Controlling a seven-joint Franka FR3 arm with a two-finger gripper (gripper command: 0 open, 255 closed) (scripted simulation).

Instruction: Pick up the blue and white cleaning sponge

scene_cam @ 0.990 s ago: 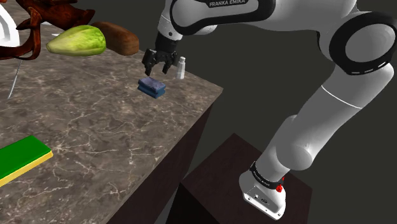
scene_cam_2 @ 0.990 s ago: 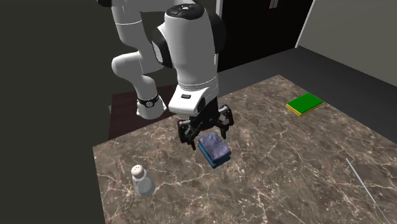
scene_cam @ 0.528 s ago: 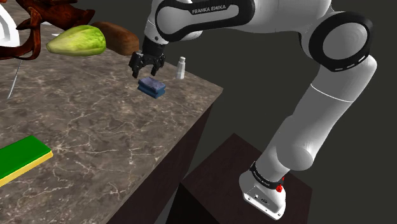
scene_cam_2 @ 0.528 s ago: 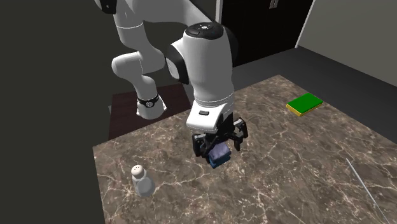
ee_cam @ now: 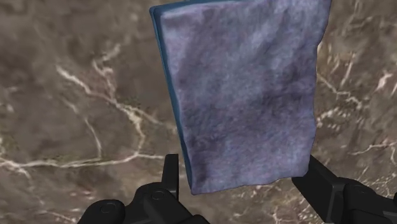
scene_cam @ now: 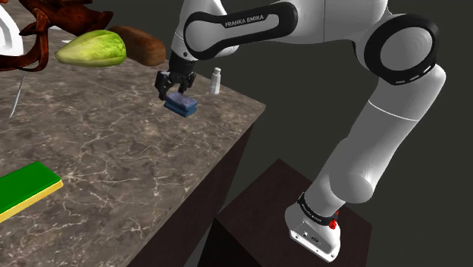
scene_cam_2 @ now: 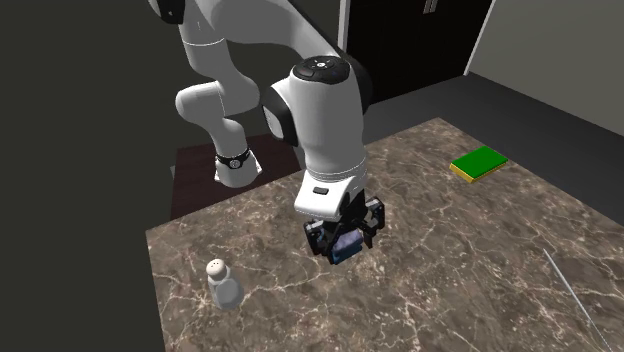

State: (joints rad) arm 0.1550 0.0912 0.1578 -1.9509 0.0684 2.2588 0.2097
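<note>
Lowered since a second ago, the arm (scene_cam: 383,114) now brings its gripper (scene_cam: 176,94) down around the sponge (scene_cam: 185,106) rather than hovering beside it. Brown marble counter (scene_cam: 114,152) carries everything, and the stand (scene_cam: 261,216) sits below its corner. A green pad (scene_cam: 23,190) lies well apart, near the shoulder view's left edge. The sponge, blue with a pale greyish top, lies flat near the counter's edge, between the fingers (ee_cam: 331,191). They stand wide apart, one at each side; whether they touch it I cannot tell. A small shaker (scene_cam: 216,80) stands near the sponge.
</note>
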